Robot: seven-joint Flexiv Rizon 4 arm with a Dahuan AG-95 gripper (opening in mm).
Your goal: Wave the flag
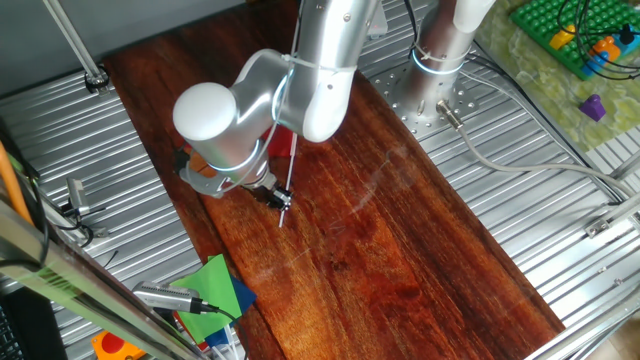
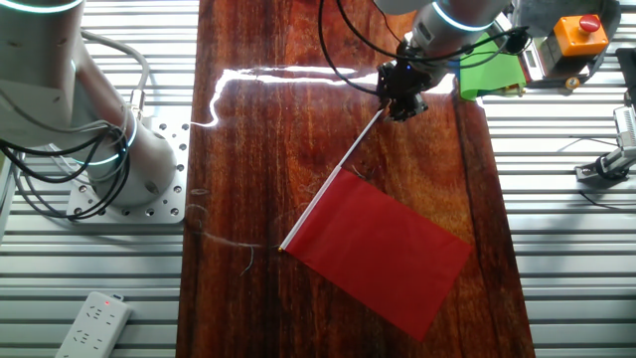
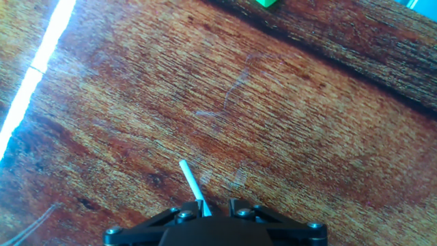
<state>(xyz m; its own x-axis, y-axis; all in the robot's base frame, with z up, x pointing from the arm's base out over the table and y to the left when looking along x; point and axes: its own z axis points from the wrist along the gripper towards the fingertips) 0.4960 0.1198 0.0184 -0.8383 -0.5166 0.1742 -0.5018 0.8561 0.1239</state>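
One risk: our gripper (image 2: 402,103) is clamped a little way in from the end of the stick of the flag (image 2: 383,247), whose cloth lies flat on the wooden table (image 2: 248,149). With the stick held so near one end, we think a hard swing could pivot it or fling it loose.

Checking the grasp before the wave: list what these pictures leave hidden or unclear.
- One fixed view: the arm covers nearly all of the flag; only a red sliver and some stick show.
- Hand view: the tool is cut off by the bottom edge, and the cloth is out of frame.
- Other fixed view: the tool's fingertips are too small to tell apart.
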